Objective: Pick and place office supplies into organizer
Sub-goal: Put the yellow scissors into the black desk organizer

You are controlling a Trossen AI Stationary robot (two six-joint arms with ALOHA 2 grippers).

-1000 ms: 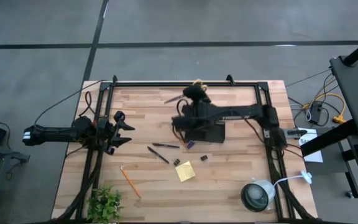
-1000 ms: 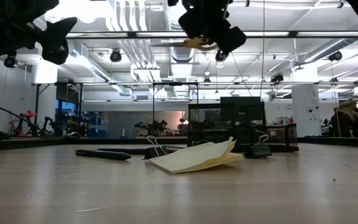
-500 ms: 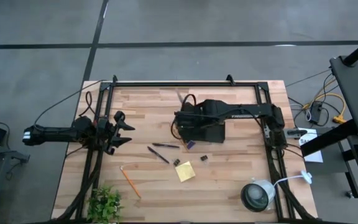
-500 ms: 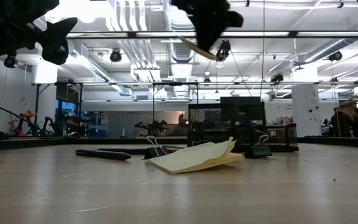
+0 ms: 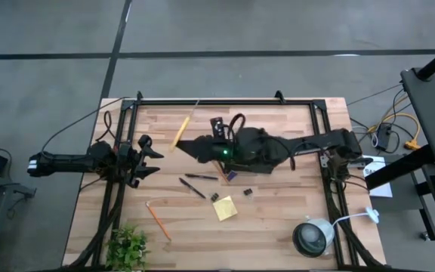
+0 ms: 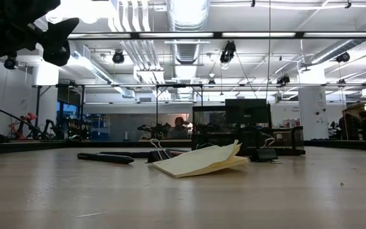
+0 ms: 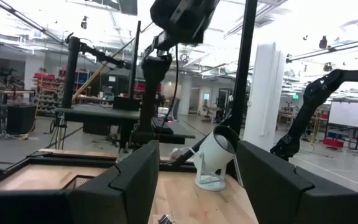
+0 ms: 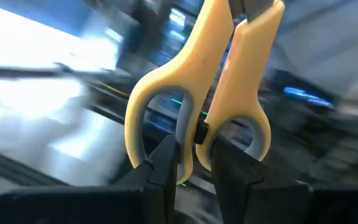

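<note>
We've got the right claw (image 8: 194,165) clamped on the scissors (image 8: 199,93) by their handles, blades out toward 1 o'clock, prob. for dropping into the organizer (image 5: 257,162); left claw (image 5: 148,160) idles apart at 9 o'clock on the surface (image 5: 278,211).

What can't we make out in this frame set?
- Organizer, high view: mostly covered by the right arm, so its contents can't be told.
- Scissors, right wrist view: blades cut off by the picture's edge; background blurred.
- Right gripper: out of the low view.
- Clips, high view: too small to tell detail.

Glossy yellow plastic scissors (image 8: 197,93); pale matt planked wooden table (image 5: 278,219); paper sticky-note pad (image 5: 225,208).
</note>
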